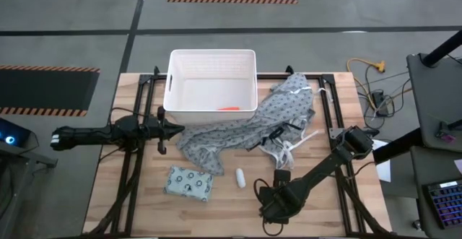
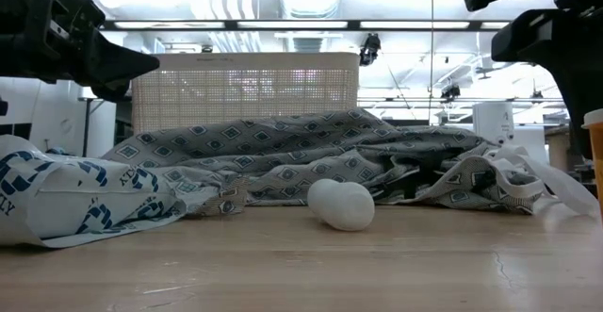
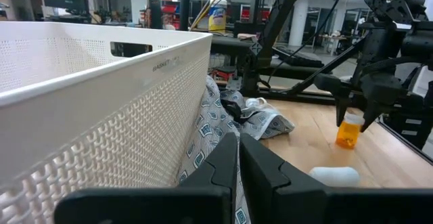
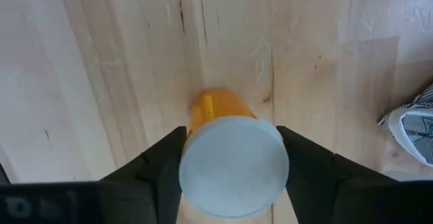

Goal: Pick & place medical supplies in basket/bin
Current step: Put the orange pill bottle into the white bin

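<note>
My right gripper [image 1: 274,199] stands near the table's near edge, pointing down, part open around an orange bottle with a white cap [image 4: 233,160], also visible as the orange bottle [image 3: 349,132] in the left wrist view. The white short cylinder [image 1: 240,177] lies on its side on the wood just left of it. A pale green dotted packet [image 1: 189,183] lies flat farther left. The white bin [image 1: 211,60] stands at the far side. My left gripper [image 1: 170,128] is shut and hovers near the bin's near left corner, touching nothing. The white disc is not seen. My right gripper pinches the orange bottle at its white cap [image 4: 196,166], one finger [image 4: 162,170] on each side of the cap. The fingers come from above, pointing down. The bottle stays upright below them [image 3: 349,137]; I cannot tell whether its base rests on the table.
A grey patterned gown [image 1: 253,123] with white ties sprawls from the bin's near right corner across the table's middle. A thin orange item [image 1: 228,108] lies inside the bin. Bare wood shows along the near edge around the packet and cylinder.
</note>
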